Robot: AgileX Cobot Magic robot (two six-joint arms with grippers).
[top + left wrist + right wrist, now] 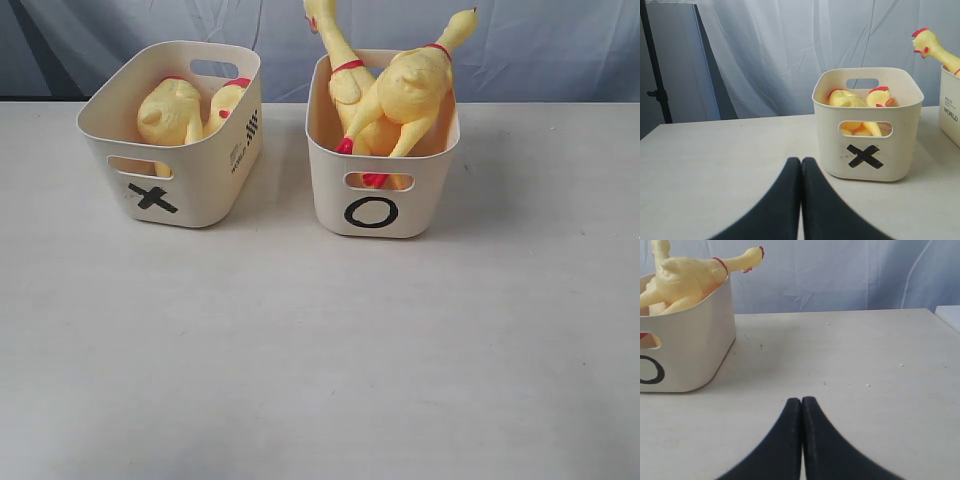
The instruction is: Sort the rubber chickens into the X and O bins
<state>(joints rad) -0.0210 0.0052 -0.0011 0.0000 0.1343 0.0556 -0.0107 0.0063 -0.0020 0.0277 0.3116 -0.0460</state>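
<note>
Two yellow rubber chickens (185, 108) lie inside the X bin (195, 185) at the back left; they also show through its slot handle in the left wrist view (855, 99). Two more chickens (400, 95) stand heads-up in the O bin (375, 195), necks sticking out above the rim. My left gripper (801, 160) is shut and empty, high over the table well back from the X bin (867, 140). My right gripper (801, 400) is shut and empty, to the right of the O bin (695, 355). Neither gripper shows in the exterior view.
Both bins stand near the far edge of a pale grey-white table (320, 360). A white curtain (540, 40) hangs behind. A dark stand (655, 75) is off the table's left. The table's right edge (945, 317) is in the right wrist view.
</note>
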